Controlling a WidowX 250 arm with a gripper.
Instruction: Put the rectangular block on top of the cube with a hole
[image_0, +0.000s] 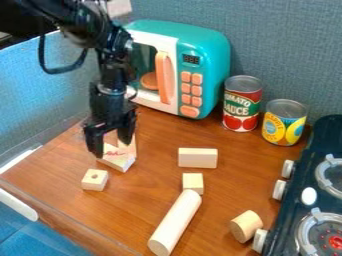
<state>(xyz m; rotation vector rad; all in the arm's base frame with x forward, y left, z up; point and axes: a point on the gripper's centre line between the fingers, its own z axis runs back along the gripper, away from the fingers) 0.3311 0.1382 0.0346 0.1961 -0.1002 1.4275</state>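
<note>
The black gripper (111, 141) hangs at the left of the table with its two fingers spread, just above and in front of a pale wooden piece with red marks. Below it, toward the table's left edge, the small wooden cube with a hole (95, 180) rests with the round hole in its top and nothing on it. Right of the gripper, near the middle of the table, lies the pale rectangular block (198, 157), its long side running left to right. The gripper is apart from both.
The red-marked wooden piece (118, 161) is partly hidden by the gripper. A plain cube (193, 182), a long cylinder (175, 223) and a short cylinder (246, 226) lie in front. Behind stand a toy microwave (214, 60) and cans (242, 103); a stove (314, 200) is right.
</note>
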